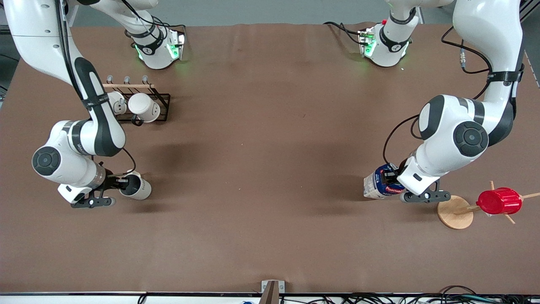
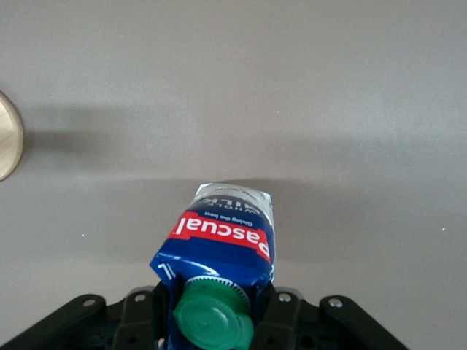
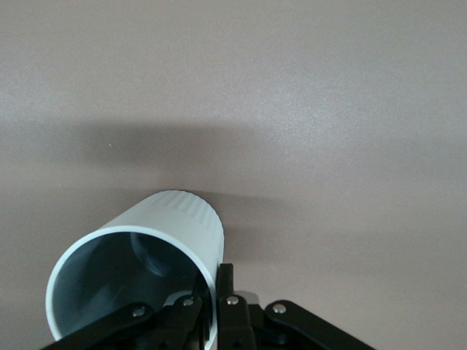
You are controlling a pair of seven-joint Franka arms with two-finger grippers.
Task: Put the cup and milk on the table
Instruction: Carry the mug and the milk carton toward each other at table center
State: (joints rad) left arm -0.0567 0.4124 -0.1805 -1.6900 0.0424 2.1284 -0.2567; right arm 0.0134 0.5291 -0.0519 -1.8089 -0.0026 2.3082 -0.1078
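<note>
- The cup (image 1: 137, 186), a small pale grey mug with a dark grey inside, is pinched by its rim in the right gripper (image 1: 122, 183): one finger sits inside the mouth and one outside the wall, clamped tight. It is at the right arm's end of the table, at about eight o'clock in the front view.
- The cup hangs tilted, its long axis sloping from the gripper toward the table's middle, base lowest; whether the base touches the brown matte table (image 1: 270, 169) I cannot tell.
- The milk (image 1: 378, 182), a small carton with a dark blue top, round green cap, white sides and red label, is held at its top in the closed left gripper (image 1: 394, 179), at about four o'clock.
- The carton also leans, its base pointing away from the wrist toward the centre.
- Each arm already has its own object, so neither needs to reach across.
- Open brown surface lies beneath and centreward of both. The round wooden stand (image 1: 454, 212) carrying a red ribbed cup (image 1: 499, 201) is just beside the left wrist; the black wire rack (image 1: 141, 103) with two white mugs is well apart from the cup.
</note>
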